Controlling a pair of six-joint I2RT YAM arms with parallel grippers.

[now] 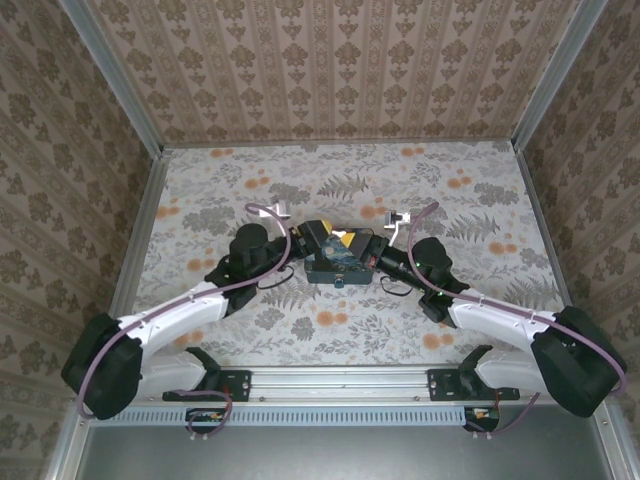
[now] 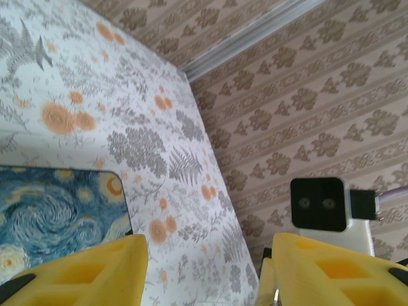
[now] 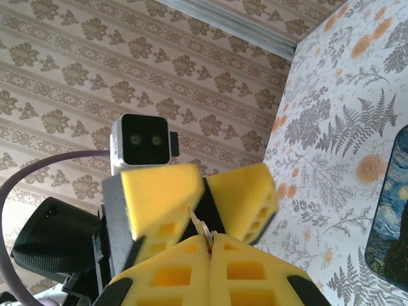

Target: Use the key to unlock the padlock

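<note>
Yellow-padded right tool (image 3: 210, 247) clamps the small silver key (image 3: 199, 227); left tool (image 2: 210, 255), just ahead, gapes. Hold the blade steady, approach slowly.

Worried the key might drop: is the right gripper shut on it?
Shut. In the right wrist view the right gripper has its yellow fingers pressed together, the key poking out between them.

A blue swirl-painted tin (image 1: 345, 270) lies on the floral table (image 1: 480, 210)
</note>
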